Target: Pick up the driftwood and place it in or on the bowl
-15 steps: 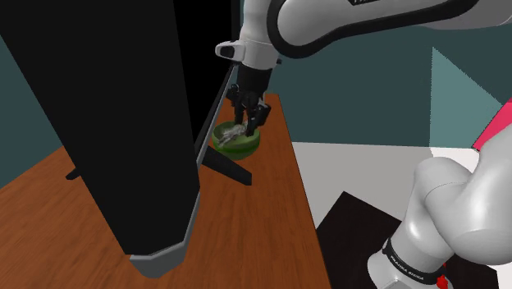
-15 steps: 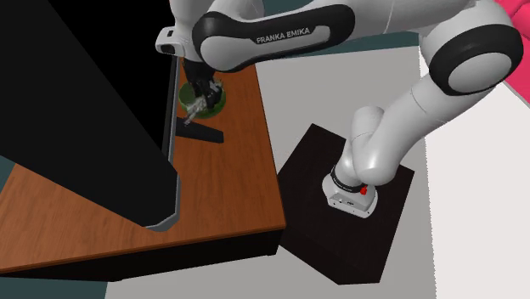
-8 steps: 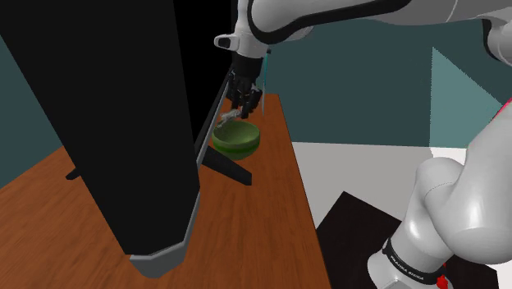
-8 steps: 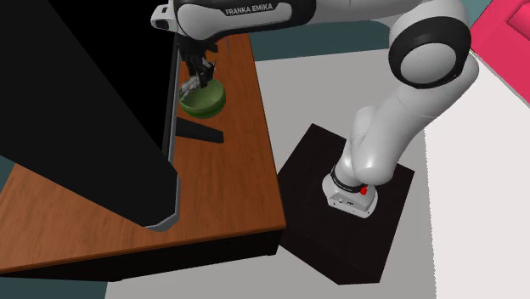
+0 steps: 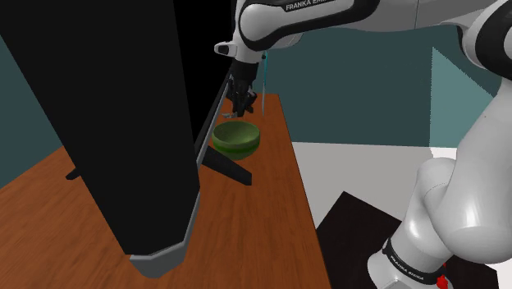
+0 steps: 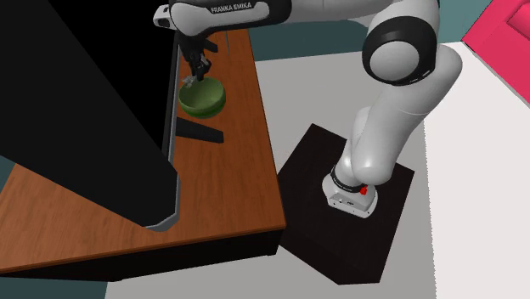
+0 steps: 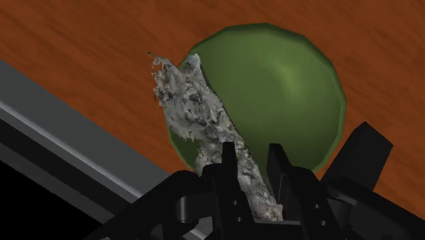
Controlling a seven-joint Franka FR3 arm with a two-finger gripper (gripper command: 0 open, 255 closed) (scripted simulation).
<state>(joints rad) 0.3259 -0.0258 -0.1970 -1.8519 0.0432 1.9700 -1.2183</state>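
Gripper: The all-black two-finger gripper (image 7: 253, 163) is closed on the lower end of the driftwood, with one finger pressed against each side.
Driftwood: The pale grey, rough-surfaced driftwood piece (image 7: 192, 112) is held clear of the table. Its free end projects across the bowl's rim on the side nearest the panel.
Bowl: The round green bowl (image 7: 296, 88) is set on the reddish-brown wooden tabletop (image 5: 246, 222), just beside the foot of the large black flat panel (image 5: 115, 123).
Step in hand: Transport is judged to be the step in hand. The piece is lifted and held above the bowl, offset towards its rim.
Next move: A small shift towards the bowl's centre is called for, followed by lowering and release.
Caution: Clearance from the panel edge should be kept.
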